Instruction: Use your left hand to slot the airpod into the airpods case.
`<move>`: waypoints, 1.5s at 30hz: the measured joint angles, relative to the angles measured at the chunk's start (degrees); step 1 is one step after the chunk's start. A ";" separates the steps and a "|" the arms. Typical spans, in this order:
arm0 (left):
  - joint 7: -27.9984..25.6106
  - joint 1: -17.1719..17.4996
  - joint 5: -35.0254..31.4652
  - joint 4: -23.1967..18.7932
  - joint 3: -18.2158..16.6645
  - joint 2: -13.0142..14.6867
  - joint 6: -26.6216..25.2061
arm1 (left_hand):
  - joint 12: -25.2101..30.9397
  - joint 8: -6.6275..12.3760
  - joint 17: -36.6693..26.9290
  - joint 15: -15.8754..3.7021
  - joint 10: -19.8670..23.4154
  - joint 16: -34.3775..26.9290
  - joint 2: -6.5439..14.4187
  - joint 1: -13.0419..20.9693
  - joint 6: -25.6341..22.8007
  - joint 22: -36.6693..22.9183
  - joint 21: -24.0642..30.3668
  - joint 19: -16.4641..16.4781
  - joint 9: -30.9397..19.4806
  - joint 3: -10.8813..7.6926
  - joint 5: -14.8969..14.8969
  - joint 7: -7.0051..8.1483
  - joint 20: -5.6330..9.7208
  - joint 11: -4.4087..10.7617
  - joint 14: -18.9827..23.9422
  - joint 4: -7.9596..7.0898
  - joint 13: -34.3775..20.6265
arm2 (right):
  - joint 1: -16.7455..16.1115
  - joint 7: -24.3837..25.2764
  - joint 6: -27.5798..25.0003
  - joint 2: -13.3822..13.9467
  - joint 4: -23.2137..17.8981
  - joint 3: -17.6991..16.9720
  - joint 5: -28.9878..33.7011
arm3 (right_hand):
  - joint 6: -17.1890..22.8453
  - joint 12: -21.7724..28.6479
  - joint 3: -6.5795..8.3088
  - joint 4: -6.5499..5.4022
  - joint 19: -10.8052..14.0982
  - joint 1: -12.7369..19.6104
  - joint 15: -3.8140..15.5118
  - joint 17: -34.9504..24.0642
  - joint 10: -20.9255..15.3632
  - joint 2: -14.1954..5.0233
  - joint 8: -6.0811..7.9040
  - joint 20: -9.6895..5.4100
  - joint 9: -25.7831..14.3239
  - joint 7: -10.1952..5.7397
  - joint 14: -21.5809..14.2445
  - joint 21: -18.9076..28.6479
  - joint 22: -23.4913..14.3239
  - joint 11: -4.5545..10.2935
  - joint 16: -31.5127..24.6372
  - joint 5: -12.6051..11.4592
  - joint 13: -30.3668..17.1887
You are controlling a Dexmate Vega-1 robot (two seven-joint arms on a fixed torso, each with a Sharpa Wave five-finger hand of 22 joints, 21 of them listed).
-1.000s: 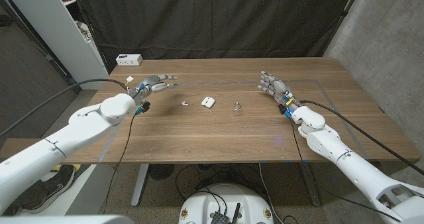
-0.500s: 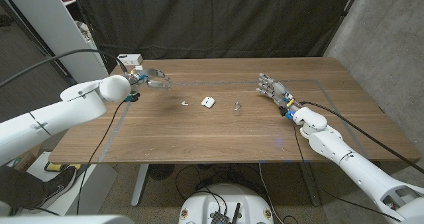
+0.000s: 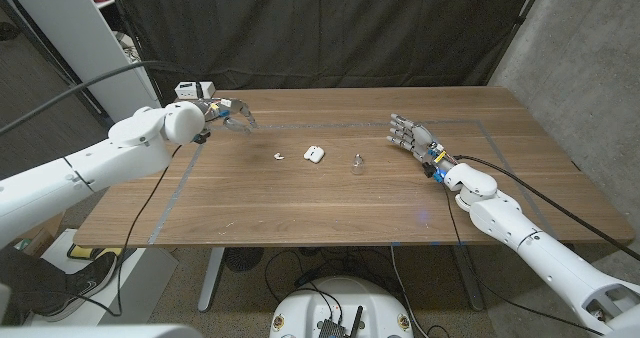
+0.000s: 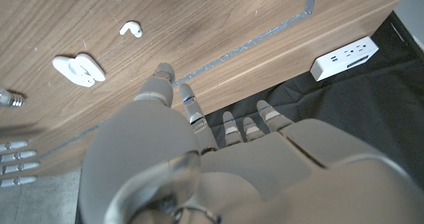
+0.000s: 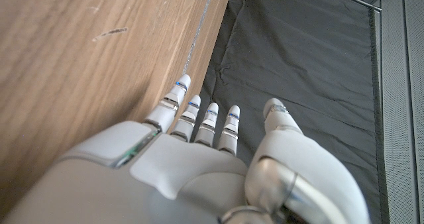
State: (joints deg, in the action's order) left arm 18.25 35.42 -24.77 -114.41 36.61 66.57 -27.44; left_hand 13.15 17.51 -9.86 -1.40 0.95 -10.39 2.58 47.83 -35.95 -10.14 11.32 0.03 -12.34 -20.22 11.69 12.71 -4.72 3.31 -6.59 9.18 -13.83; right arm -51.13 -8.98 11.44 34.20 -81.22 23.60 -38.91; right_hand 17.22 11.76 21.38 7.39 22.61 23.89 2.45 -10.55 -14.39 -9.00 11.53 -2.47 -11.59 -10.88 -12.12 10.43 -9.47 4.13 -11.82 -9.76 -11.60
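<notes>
Black curtain hangs behind the wooden table (image 3: 330, 208). Near the table's middle, toward the far edge, the airpod (image 3: 279, 156) lies just beside the open airpods case (image 3: 314, 153). Above the far left corner the left hand (image 3: 228, 114) hovers, fingers released. Right hand (image 3: 409, 133), fingers apart, holds nothing.

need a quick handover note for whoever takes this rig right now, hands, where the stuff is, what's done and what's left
Left hand: holds nothing, fingers apart, raised at the table's far left, a short way from the airpod.
Right hand: holds nothing, fingers straight, at the table's right side.
Airpod: lies loose on the table, just left of the airpods case, not touching it.
Small bulb-like item: right of the case.
Done: nothing yet.
Left: pick up the airpod with the left hand and slot it into the case.
</notes>
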 measured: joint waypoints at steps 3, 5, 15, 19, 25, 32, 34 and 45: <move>1.00 -0.44 -1.64 0.83 0.30 -0.47 1.72 | 0.21 0.00 0.00 0.28 0.20 0.00 -0.39 0.38 0.00 0.00 0.00 0.31 0.10 0.43 0.53 0.00 -0.31 -0.20 0.28 0.05 0.26 | -0.25 -0.01 -0.20 0.11 -0.34 -0.11 -0.22 | -0.04 0.00 0.00 0.00 0.00 -0.22 0.00 0.00 -0.04 -0.22 0.00 0.00 0.00 -1.03 0.00 0.00 0.00 -0.04 0.00 0.00 0.00; 2.01 -1.39 -3.01 3.11 0.85 -1.84 3.80 | 0.21 -0.30 0.00 0.38 0.20 0.01 -0.61 0.60 0.00 0.00 0.00 0.53 0.10 0.61 0.63 0.00 -0.53 -0.21 0.37 0.13 0.27 | -0.49 -0.01 -0.69 0.22 -0.73 -0.23 -0.74 | -0.11 0.00 0.00 0.00 0.00 -0.22 0.00 0.00 -0.04 -0.22 0.00 0.00 0.00 -1.10 0.00 0.00 0.00 -0.04 0.00 0.00 0.00; 3.37 -2.40 -5.67 8.54 1.30 -5.06 10.85 | 0.21 -1.75 0.00 -0.16 0.49 0.01 -2.36 1.27 1.50 -0.01 0.00 0.62 0.24 2.16 1.99 -0.24 -0.62 -0.51 0.91 -0.10 0.53 | -1.63 0.33 -1.80 0.58 -2.09 -0.66 -1.94 | -0.23 0.00 0.01 0.01 -0.21 -0.53 0.00 0.01 -0.34 0.10 0.00 0.22 0.00 -1.16 0.00 0.00 0.00 -0.34 0.00 0.00 -0.28; 3.09 -2.26 -5.90 9.72 1.29 -5.75 12.45 | 0.65 -1.75 -0.01 -0.54 1.18 -0.21 -2.80 1.72 0.39 -0.01 0.00 1.17 -0.18 2.67 2.34 -0.23 -0.32 -0.33 1.72 -0.49 0.52 | -2.07 0.47 -1.98 0.69 -2.35 -0.85 -2.43 | -0.23 0.00 0.01 0.01 -0.21 -0.53 -0.01 0.01 -0.34 0.10 0.00 0.22 0.00 -1.16 0.00 0.00 0.00 -0.35 0.00 0.00 -0.28; 1.82 -1.14 -6.24 11.86 0.87 -7.24 14.87 | 1.21 -0.72 -0.01 -0.76 2.37 -0.39 -3.11 2.03 -1.92 -0.15 0.30 1.87 -1.03 3.79 3.14 -0.74 0.03 0.48 2.94 -0.95 0.52 | -2.55 0.47 -2.02 0.73 -2.49 -1.16 -3.07 | -0.23 0.00 -0.13 -0.14 -0.21 -0.75 -0.01 0.01 -0.34 -0.13 0.00 0.22 0.00 -1.16 0.01 0.00 0.00 -0.35 0.00 0.00 -0.28; -0.08 -0.07 -7.23 13.02 0.71 -8.42 15.74 | 1.67 -0.22 -0.01 -0.56 3.17 -0.38 -2.96 2.62 -2.94 -0.15 0.34 2.40 -1.66 4.27 3.17 -1.15 0.55 1.08 3.97 -1.11 0.52 | -2.82 0.09 -2.02 0.75 -2.33 -1.42 -3.59 | -0.23 0.00 -0.30 -0.30 -0.20 -0.75 -0.01 0.02 -0.34 -0.13 0.00 0.22 0.01 -1.16 0.01 0.00 0.01 -0.35 0.00 0.00 -0.28; -0.74 -0.04 -7.61 13.06 0.71 -8.47 15.80 | 1.72 -0.22 -0.01 -0.65 3.52 -0.38 -2.80 2.79 -3.06 -0.15 0.39 2.67 -1.87 4.58 3.17 -1.27 0.83 1.43 4.06 -1.43 0.52 | -2.90 -0.13 -1.94 0.76 -2.15 -1.56 -3.78 | -0.23 0.00 -0.37 -0.38 -0.20 -0.75 -0.01 0.02 -0.34 -0.13 0.00 0.22 0.01 -1.16 0.01 0.00 0.00 -0.35 0.00 0.00 -0.27; -4.86 1.48 -9.96 15.05 1.09 -11.18 15.01 | 1.72 0.09 -0.01 -0.45 4.19 -0.38 -2.35 3.23 -3.54 -0.14 0.77 3.59 -2.71 5.22 3.17 -1.16 0.92 2.11 4.87 -1.59 0.36 | -3.71 -0.75 -0.87 0.74 -1.60 -2.15 -4.61 | -0.15 0.00 -0.37 -0.38 -0.40 -1.29 -0.31 0.02 -0.64 -0.06 0.00 0.41 0.01 0.27 -0.29 0.00 0.01 -0.05 0.00 0.00 -0.27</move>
State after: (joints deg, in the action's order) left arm 13.39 36.89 -34.74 -99.36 37.71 55.38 -12.43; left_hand 14.86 17.60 -9.87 -1.84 5.14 -10.77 0.24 51.06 -39.50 -10.28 12.09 3.62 -15.06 -15.00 14.86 11.55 -3.80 5.42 -1.72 7.59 -13.46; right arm -54.84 -9.73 10.56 34.94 -82.82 21.46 -43.52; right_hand 17.07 11.76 21.01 7.02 22.21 22.60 2.14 -10.53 -15.03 -9.06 11.53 -2.06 -11.59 -10.61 -12.41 10.43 -9.47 4.09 -11.82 -9.76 -11.87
